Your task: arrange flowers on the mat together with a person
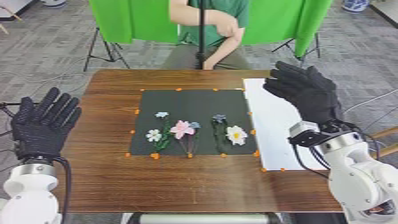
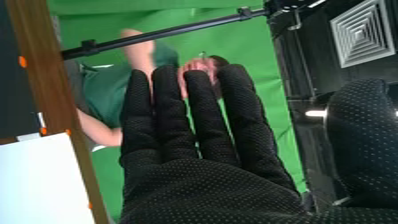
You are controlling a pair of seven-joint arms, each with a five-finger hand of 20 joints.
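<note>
Operator: Head view. Locate the flowers (image 1: 182, 129).

Technician: On the near half of the dark mat (image 1: 178, 102), blooms pointing far, stems near, presumably to compose one spray.

Operator: Hand status?

Technician: Left hand (image 1: 41, 127), left of the mat: empty, fingers straight, slightly apart. Right hand (image 1: 306, 95), raised by the white sheet (image 1: 277, 135) at right: empty. This clearance likely leaves the person room to arrange.

Operator: Right wrist view?

Technician: Right hand: fingers straight, narrowly separated, thumb wide, clamped on nothing.
</note>
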